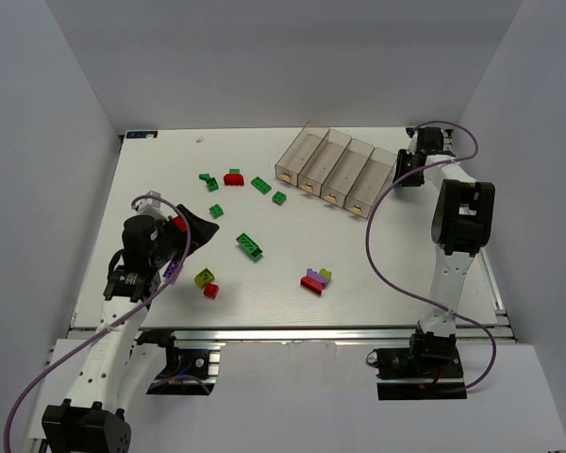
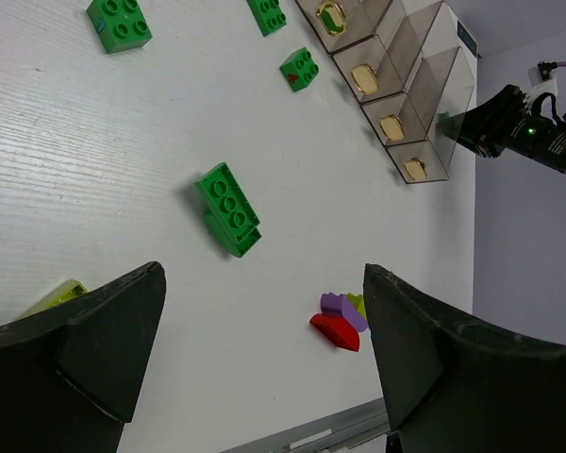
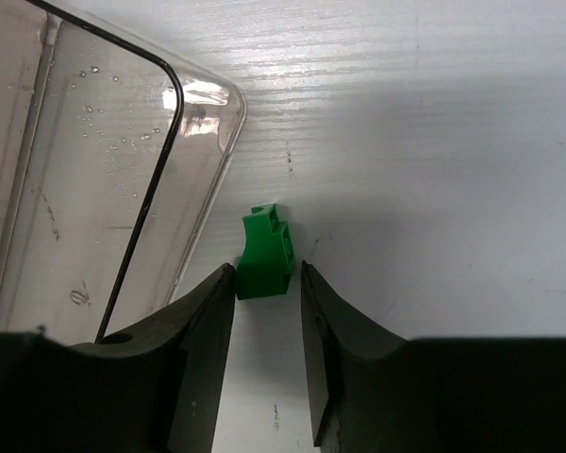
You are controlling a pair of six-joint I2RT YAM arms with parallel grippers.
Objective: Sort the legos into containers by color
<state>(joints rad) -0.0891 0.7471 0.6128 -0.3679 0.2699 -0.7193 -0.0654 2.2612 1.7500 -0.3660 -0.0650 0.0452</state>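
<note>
Your main risk is at the small green studded brick [image 3: 264,253], which lies on the white surface [image 3: 434,142] just past the end of the row of four clear plastic bins [image 1: 337,170], at about 2 o'clock in the overhead view. The right arm's [image 1: 462,217] jaws reach only the near end of this brick, and it sits slightly askew between them. If they close from here, the brick could pivot or squirt out towards 12 o'clock instead of seating.

The second risk is the rounded corner of the end bin [image 3: 203,104], at nearly 12 o'clock from the brick and very near it. A small sideways drift of the jaw on that side could catch the wall and shove the whole joined row.

The right jaws stand about half open and straddle the brick. One tip seems to touch its lower corner, while a thin gap shows at the other. Nothing is clamped as far as you can see.

The left arm's [image 1: 141,250] jaws, at 8 o'clock, are spread wide and hold nothing. They hang over the surface, with the long green brick [image 2: 228,209] ahead of them.

Most bricks lie loose, including the red, purple and yellow-green cluster [image 1: 314,279] near 6 o'clock.
</note>
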